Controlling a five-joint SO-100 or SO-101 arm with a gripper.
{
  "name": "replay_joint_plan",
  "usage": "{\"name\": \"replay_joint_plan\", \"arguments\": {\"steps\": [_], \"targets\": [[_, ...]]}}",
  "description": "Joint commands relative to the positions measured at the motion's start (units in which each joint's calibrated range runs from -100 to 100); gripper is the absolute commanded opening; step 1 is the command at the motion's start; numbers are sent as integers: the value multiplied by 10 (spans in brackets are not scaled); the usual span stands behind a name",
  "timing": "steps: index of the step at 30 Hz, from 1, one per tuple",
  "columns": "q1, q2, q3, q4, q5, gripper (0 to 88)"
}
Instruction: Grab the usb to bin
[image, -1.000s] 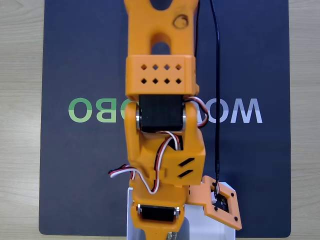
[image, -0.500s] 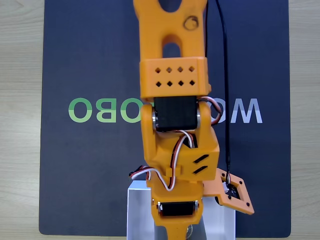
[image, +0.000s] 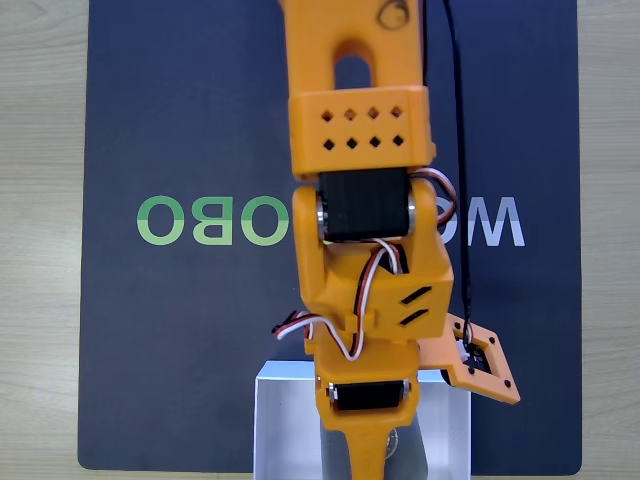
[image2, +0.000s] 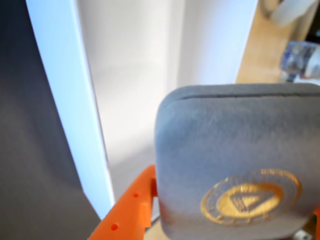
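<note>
We held the usb (image2: 235, 165) in our gripper (image2: 220, 220) above the bin (image2: 135, 100), with only the release left.

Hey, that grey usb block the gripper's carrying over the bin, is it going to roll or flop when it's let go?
The usb looks flat with rounded corners, so it will likely land and stay rather than roll. It holds its shape in the gripper, so it is probably stiff. Its matte, slightly fuzzy-looking face suggests decent grip, though the wrist view is blurred.

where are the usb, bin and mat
usb (image2: 225, 150), wrist view, grey top face above the gold emblem
bin (image2: 135, 90), wrist view, white floor inside
mat (image: 180, 120), fixed view, bare dark area left of the arm
</note>
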Motion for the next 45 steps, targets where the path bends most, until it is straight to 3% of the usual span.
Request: {"name": "replay_joint_plan", "arguments": {"steps": [1, 8, 21, 23, 29, 33, 38, 45], "targets": [[-3, -53, -3, -9, 1, 349], [-3, -53, -3, -9, 10, 407], [-3, -148, 25, -9, 13, 409], [-4, -191, 51, -8, 23, 459], [3, -236, 97, -9, 71, 752], [14, -253, 103, -1, 83, 828], [15, -337, 142, 73, 66, 732], [10, -505, 187, 147, -22, 345]]}}
